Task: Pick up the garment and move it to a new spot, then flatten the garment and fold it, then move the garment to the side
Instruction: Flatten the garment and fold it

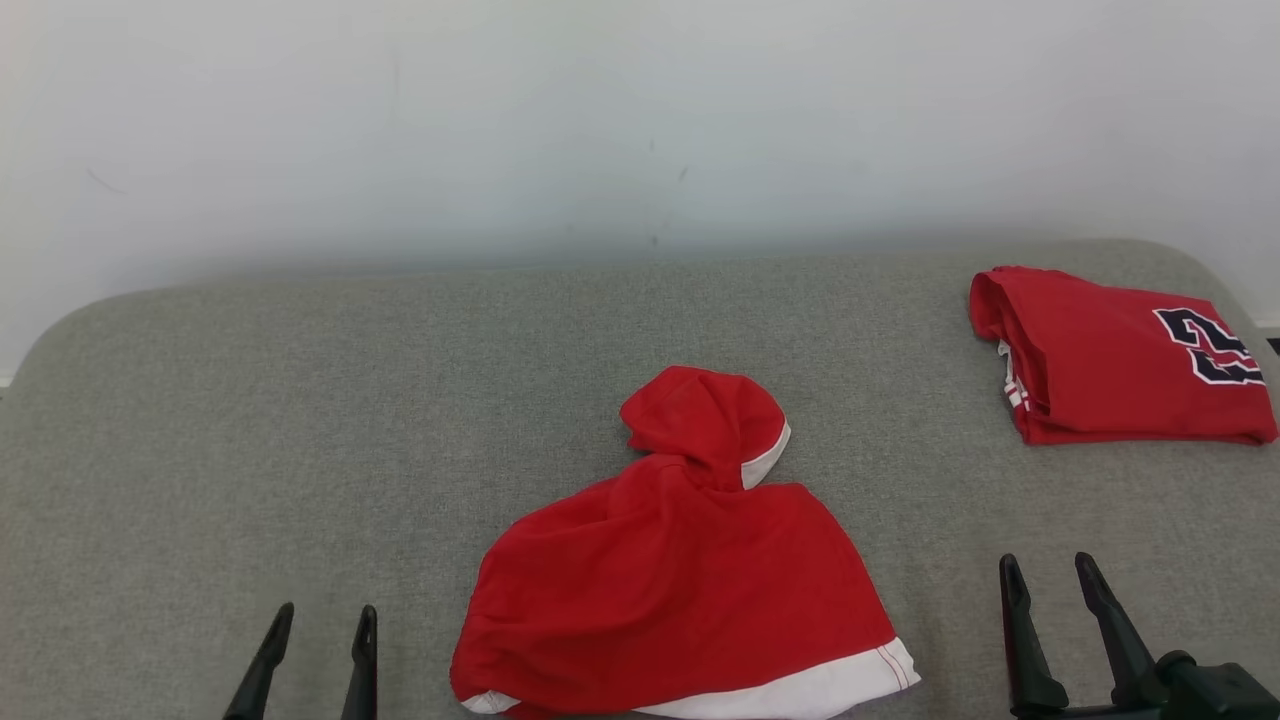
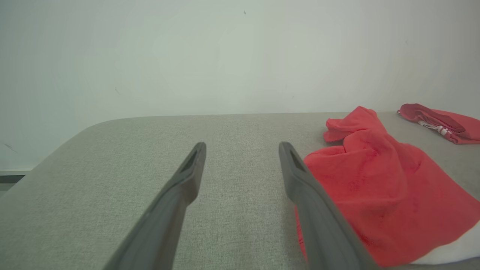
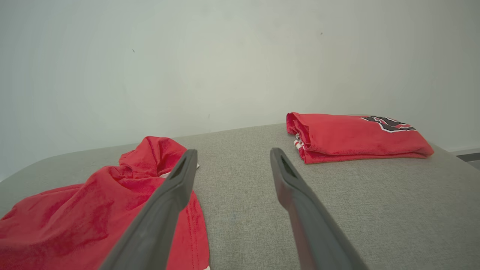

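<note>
A crumpled red garment (image 1: 680, 580) with white trim lies in a heap at the near middle of the grey padded table (image 1: 300, 420). It also appears at the right of the left wrist view (image 2: 382, 191) and at the left of the right wrist view (image 3: 93, 213). My left gripper (image 1: 322, 612) (image 2: 243, 150) hovers open at the lower left, left of the heap, with nothing between its fingers. My right gripper (image 1: 1050, 566) (image 3: 232, 157) stands open at the lower right, right of the heap, also empty.
A second red garment (image 1: 1115, 360) (image 3: 356, 137) (image 2: 442, 122) with a dark printed mark lies neatly folded at the far right of the table. A pale wall (image 1: 640, 120) rises right behind the table's far edge. The table's corners are rounded.
</note>
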`<state>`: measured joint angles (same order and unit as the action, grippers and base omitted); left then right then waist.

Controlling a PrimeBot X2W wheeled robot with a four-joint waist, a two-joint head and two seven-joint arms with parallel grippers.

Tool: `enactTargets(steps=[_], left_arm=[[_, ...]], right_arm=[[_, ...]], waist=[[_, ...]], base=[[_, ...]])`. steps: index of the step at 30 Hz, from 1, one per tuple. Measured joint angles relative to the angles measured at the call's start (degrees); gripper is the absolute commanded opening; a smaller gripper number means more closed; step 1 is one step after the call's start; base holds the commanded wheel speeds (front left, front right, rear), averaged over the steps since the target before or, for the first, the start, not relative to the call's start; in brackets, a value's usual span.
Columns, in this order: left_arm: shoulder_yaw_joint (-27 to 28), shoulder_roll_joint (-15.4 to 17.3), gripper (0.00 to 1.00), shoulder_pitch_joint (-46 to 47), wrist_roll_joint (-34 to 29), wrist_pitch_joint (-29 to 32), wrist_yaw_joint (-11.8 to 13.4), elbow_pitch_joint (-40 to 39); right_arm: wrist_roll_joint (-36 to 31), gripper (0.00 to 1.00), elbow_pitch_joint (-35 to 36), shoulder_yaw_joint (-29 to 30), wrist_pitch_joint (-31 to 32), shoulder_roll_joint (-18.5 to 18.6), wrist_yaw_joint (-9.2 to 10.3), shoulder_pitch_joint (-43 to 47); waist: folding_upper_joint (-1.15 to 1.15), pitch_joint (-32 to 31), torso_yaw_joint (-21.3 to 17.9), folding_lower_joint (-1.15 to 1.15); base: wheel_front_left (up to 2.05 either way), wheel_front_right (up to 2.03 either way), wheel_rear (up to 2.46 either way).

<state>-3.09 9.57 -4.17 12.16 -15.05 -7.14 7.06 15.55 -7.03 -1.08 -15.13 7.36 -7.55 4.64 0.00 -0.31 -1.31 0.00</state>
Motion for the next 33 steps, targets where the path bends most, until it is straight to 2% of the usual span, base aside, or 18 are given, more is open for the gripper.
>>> enactTargets(steps=[4,14,31,32,33], left_arm=[[-2.77,1.23,1.00,-0.27,0.08,0.00,-0.12,2.18],[-14.89,4.22,1.00,1.91,2.97,0.09,-0.37,12.20],[-24.65,6.00,1.00,11.94,7.38,0.01,-0.42,19.14],[-24.90,6.00,0.75,12.26,7.69,0.01,-0.42,19.47],[-25.38,6.11,0.40,12.65,7.88,0.01,-0.41,19.67]], right_arm=[[0.02,1.00,-1.52,-1.00,0.02,0.57,0.00,-0.19],[0.93,1.00,-10.20,-6.17,0.33,3.44,0.00,-3.27],[4.25,1.00,-27.85,-15.90,0.14,2.63,0.00,-11.26],[4.71,0.91,-28.76,-16.16,0.01,2.53,0.00,-11.91],[5.17,0.37,-29.52,-16.48,-0.03,2.46,0.00,-12.50]], waist=[[0.00,0.35,0.11,0.00],[0.00,3.05,0.50,0.00],[0.00,7.13,1.31,0.00],[0.00,7.21,1.33,0.00],[0.00,7.27,1.33,0.00]], base=[[0.00,0.00,0.00],[0.00,0.00,0.00],[0.00,0.00,0.00],[0.00,0.00,0.00],[0.00,0.00,0.00]])
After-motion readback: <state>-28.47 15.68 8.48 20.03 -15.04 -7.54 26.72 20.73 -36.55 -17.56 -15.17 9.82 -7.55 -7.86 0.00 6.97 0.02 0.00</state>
